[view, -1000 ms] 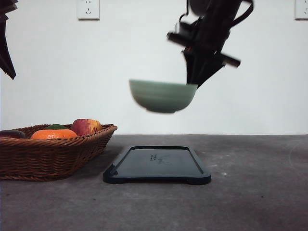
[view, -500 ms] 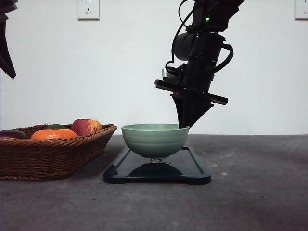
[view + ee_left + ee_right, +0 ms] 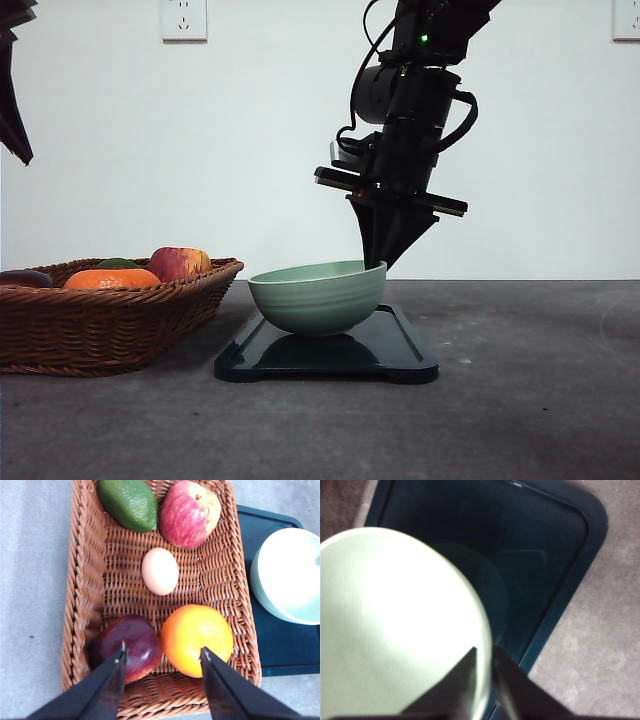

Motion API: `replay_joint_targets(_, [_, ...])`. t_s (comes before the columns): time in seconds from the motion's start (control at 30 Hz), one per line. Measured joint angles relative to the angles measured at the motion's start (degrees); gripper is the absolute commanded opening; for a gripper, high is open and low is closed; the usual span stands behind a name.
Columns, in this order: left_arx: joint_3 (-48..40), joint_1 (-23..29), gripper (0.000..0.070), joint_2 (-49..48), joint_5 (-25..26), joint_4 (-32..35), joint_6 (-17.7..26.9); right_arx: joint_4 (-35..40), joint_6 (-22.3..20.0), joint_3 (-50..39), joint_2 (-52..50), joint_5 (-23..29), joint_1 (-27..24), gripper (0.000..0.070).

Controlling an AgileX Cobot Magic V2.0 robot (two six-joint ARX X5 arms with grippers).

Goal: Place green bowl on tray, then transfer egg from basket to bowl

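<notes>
The pale green bowl [image 3: 318, 297] rests tilted on the dark tray [image 3: 405, 362], its right rim raised. My right gripper [image 3: 377, 262] comes down from above and is shut on that right rim; in the right wrist view its fingers [image 3: 465, 680] straddle the rim of the bowl [image 3: 395, 620] over the tray [image 3: 540, 555]. My left gripper [image 3: 163, 650] hangs open above the wicker basket [image 3: 82, 580], over a dark red apple and an orange. The egg [image 3: 160, 571] lies in the basket's middle. The bowl [image 3: 290, 575] and tray [image 3: 280, 645] sit beside the basket.
The basket [image 3: 110, 320] stands left of the tray and also holds an avocado [image 3: 129, 502], a red apple [image 3: 189, 512], a dark apple [image 3: 131, 645] and an orange [image 3: 196, 639]. Bare grey tabletop [image 3: 540, 400] lies right of the tray.
The right arm has brought the bowl down from mid-air onto the tray. Over the last half second the bowl dropped a little further and tipped, left side lower.
</notes>
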Motion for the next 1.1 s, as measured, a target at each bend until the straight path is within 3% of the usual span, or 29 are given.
replay_joint_targets(0.03, [-0.01, 0.0, 0.0288, 0.0, 0.01, 0.0, 0.0, 0.0, 0.01, 0.0, 0.05, 0.0, 0.01, 0.0217])
replay_joint_targets(0.27, [0.01, 0.0, 0.0288, 0.0, -0.01, 0.0, 0.0, -3.6, 0.1, 1.6, 0.12, 0.09, 0.23, 0.0223])
replay_joint_targets(0.47, [0.01, 0.0, 0.0289, 0.0, -0.01, 0.0, 0.02, -7.23, -0.06, 2.64, -3.67, 5.26, 0.24, 0.0219])
replay_joint_targets(0.63, [0.01, 0.0, 0.0289, 0.0, -0.01, 0.0, 0.02, -3.33, -0.07, 0.84, -11.39, 7.1, 0.64, 0.0213])
replay_joint_targets(1.1, [0.01, 0.0, 0.0289, 0.0, -0.01, 0.02, 0.02, 26.08, -2.36, -40.25, -37.97, 6.89, 0.95, 0.0209])
